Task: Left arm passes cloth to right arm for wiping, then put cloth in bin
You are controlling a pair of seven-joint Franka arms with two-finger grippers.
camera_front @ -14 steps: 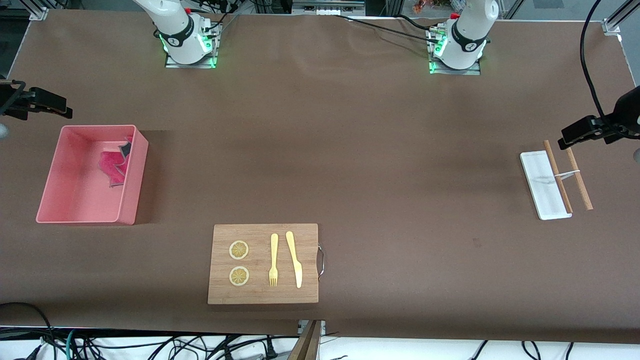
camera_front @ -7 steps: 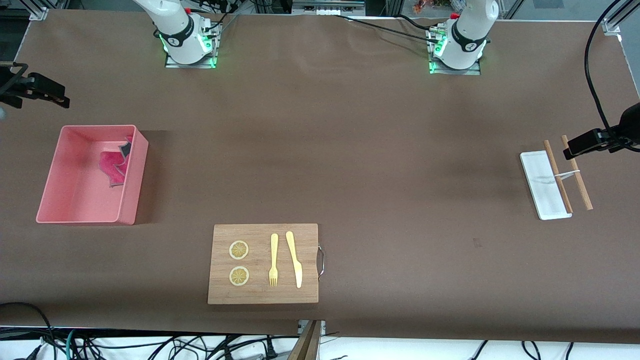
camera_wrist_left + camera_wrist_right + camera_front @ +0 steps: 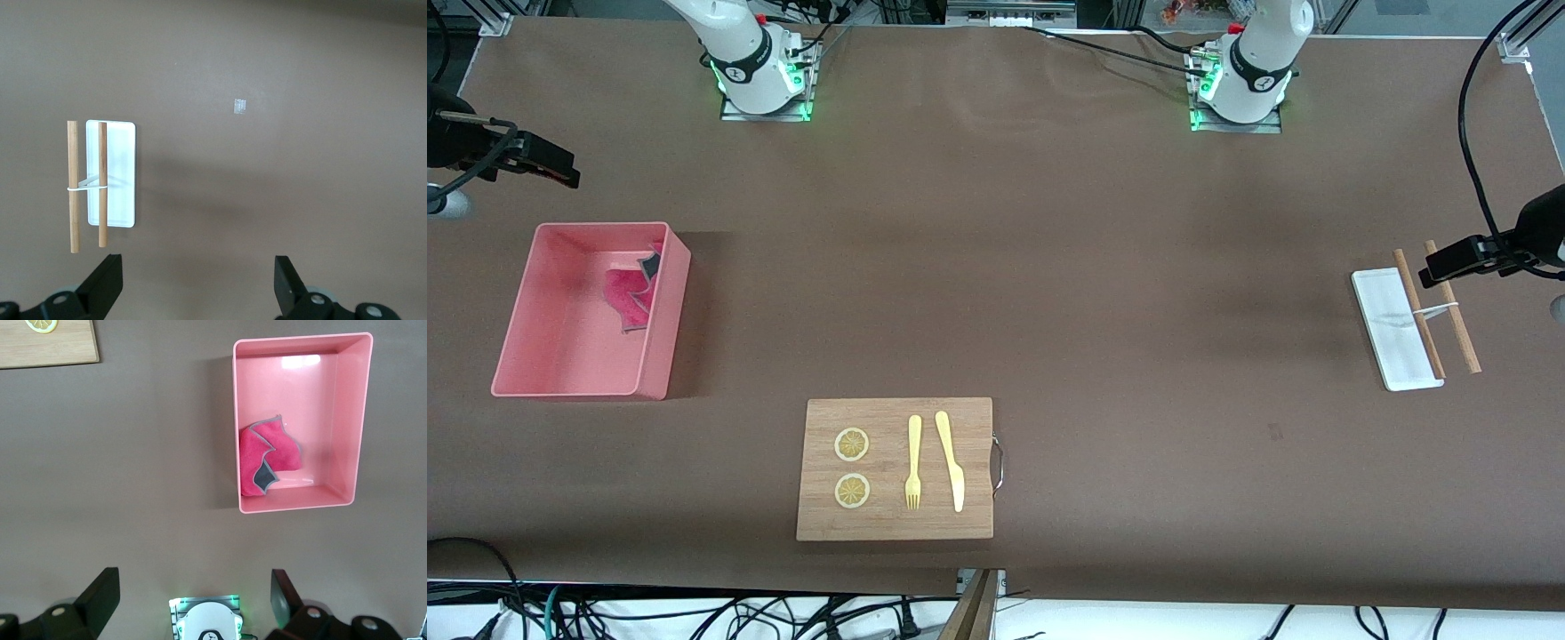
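The magenta-red cloth [image 3: 630,293] lies crumpled inside the salmon-pink bin [image 3: 560,342], against the wall nearest the table's middle, with a grey corner turned up. In the right wrist view the cloth [image 3: 270,457] sits in the bin [image 3: 320,393] well below the camera. My right gripper [image 3: 547,166] hangs high over bare table beside the bin, toward the arms' bases; it is open and empty [image 3: 193,600]. My left gripper [image 3: 1449,258] hovers over the ends of two wooden sticks at the left arm's end of the table, open and empty [image 3: 198,287].
A white tray [image 3: 1383,333] carries two wooden sticks [image 3: 1418,311] tied with a white band. A wooden cutting board [image 3: 894,524] near the front edge holds two lemon slices, a yellow fork and a knife. A small clear scrap [image 3: 240,105] lies on the table.
The right gripper has drifted slightly toward the table's middle, staying high. The left gripper has shifted a little over the sticks. Cloth and bin have not moved.
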